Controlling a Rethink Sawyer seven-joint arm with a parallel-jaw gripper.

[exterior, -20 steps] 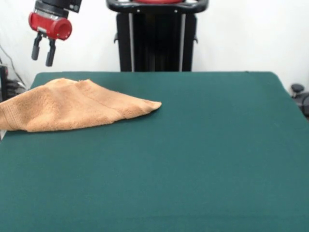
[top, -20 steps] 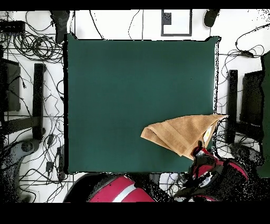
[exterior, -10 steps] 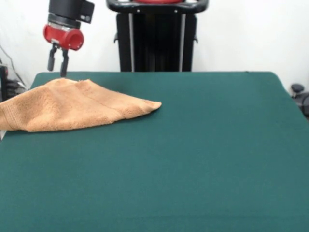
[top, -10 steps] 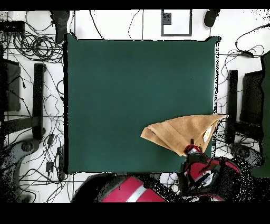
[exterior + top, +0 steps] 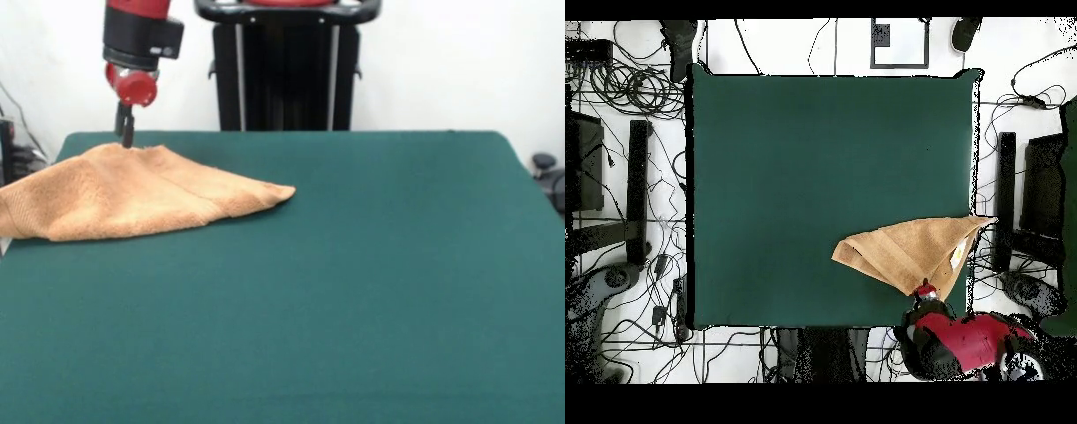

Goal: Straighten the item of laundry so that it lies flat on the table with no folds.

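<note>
Since half a second ago the gripper [image 5: 124, 138] has swung right and dropped in the front view, so its tips now sit at the towel's far corner instead of hanging off to the left of it; the towel itself has not shifted. One table [image 5: 380, 265] fills most of both views, a single dark green sheet. One towel [image 5: 124, 196] lies on it, orange-tan, folded into a rough triangle with a raised ridge along its far side and a point reaching toward the table's middle; in the front view its broad end runs off the table's left edge. From overhead the towel [image 5: 910, 255] sits by the right edge near the bottom corner, with one tip poking past the table's edge [image 5: 973, 150]. One red and black arm [image 5: 965, 340] shows there, below the towel, its gripper [image 5: 924, 291] at the cloth's lower edge. In the front view the two fingers appear as a single dark stub, one behind the other, touching or just above the cloth; they are open and have not pinched any of it.
</note>
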